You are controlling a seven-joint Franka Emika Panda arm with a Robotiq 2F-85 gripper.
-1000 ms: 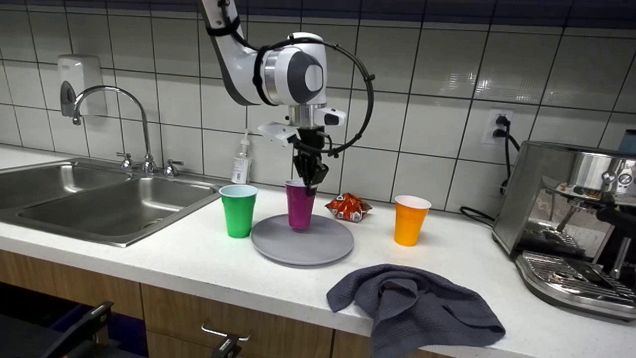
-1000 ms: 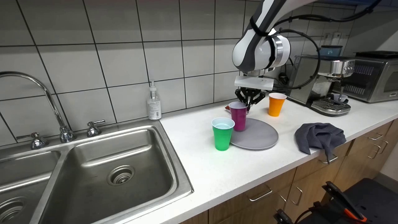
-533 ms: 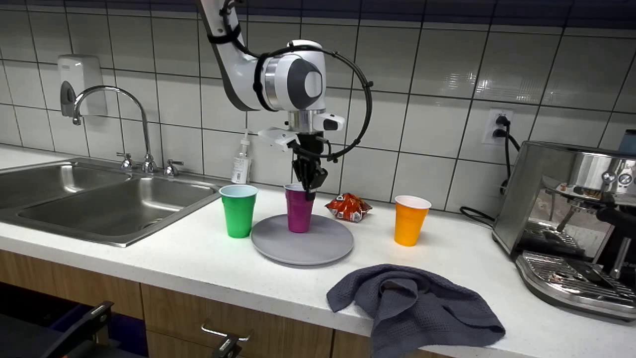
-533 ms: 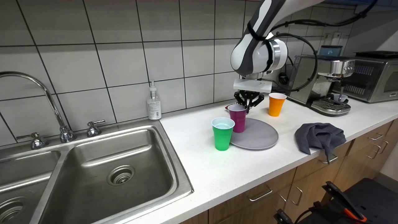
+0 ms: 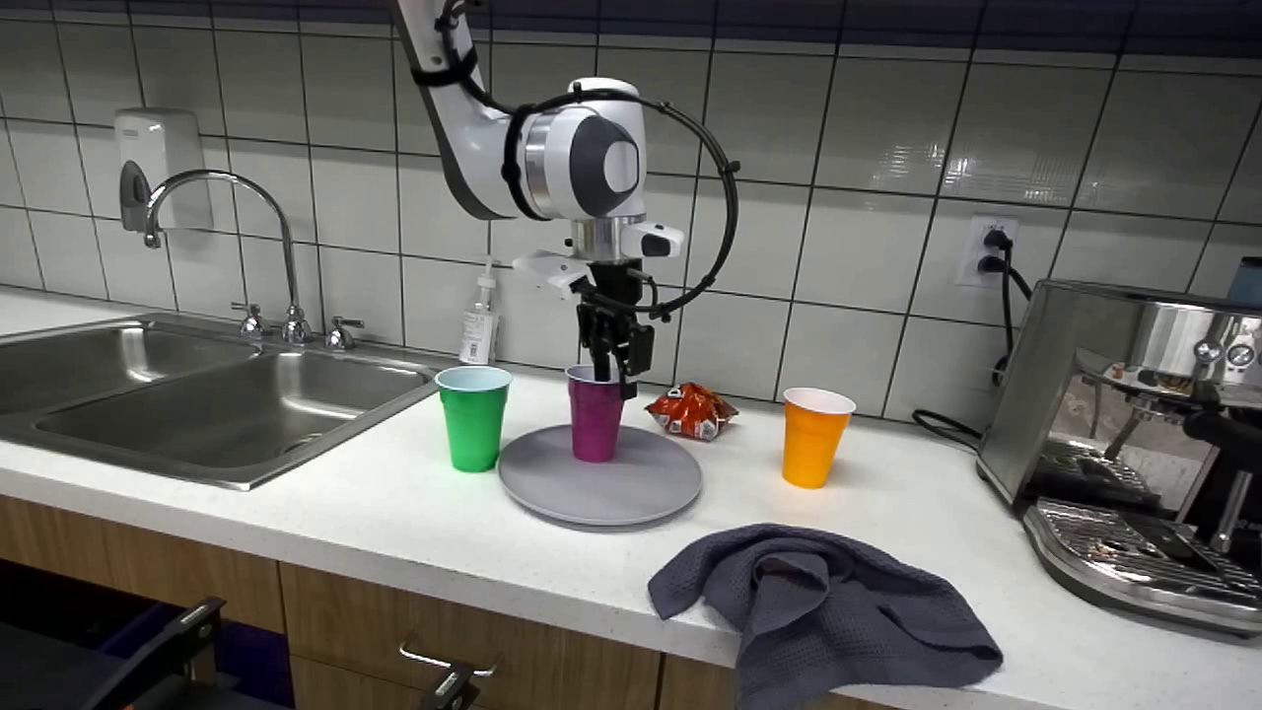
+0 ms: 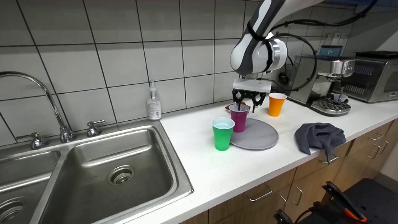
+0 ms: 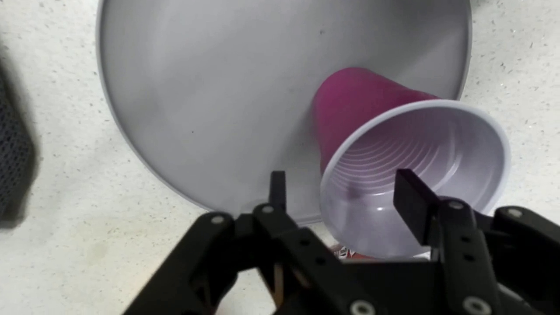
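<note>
Magenta cup [image 5: 595, 424]: upright on the grey plate [image 5: 611, 498], toward its back edge, mouth up.
Fingers [image 7: 411, 205]: parted, gap well wider than the cup's side; one inside the mouth, the other outside, over the plate; nothing gripped.
Cup, done: judged released, standing on its own base.
Fingers, remaining: not yet clear of the rim.
Green cup [image 5: 473, 424]: on the counter [image 5: 394, 503], just beside the plate.
Orange cup [image 5: 813, 444]: on the counter, apart from the plate.
Red packet [image 5: 692, 411]: behind the plate.
Dark cloth [image 5: 828, 611]: in front, over the counter edge.
</note>
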